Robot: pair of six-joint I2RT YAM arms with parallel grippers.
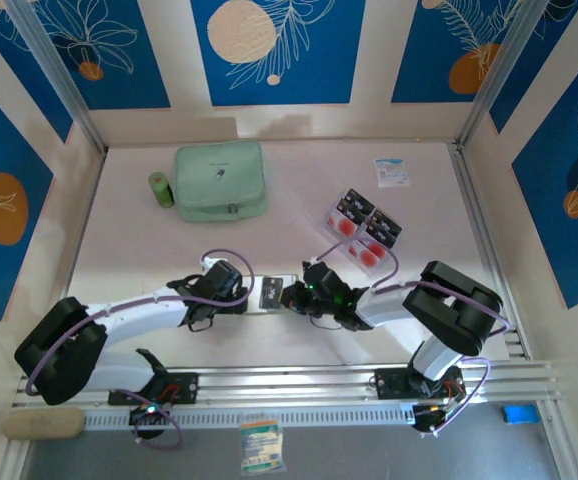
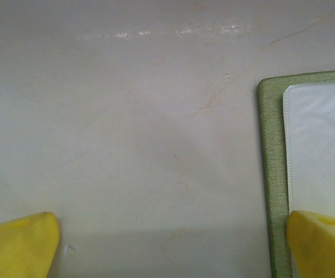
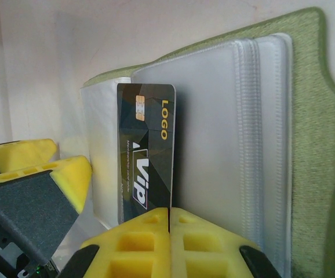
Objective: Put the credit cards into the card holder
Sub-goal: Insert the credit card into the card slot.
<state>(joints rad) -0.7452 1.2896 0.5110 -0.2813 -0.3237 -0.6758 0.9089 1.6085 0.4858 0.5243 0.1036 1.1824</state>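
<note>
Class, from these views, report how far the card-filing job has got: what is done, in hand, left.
Done: the card holder lies open; no card visibly seated. In hand: the right claw pinches a black VIP card against the sleeves; the left claw stands open at the holder's edge. Left: the other cards up the table.

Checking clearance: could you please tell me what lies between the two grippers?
The open card holder lies between left gripper and right gripper, in the top view.
</note>
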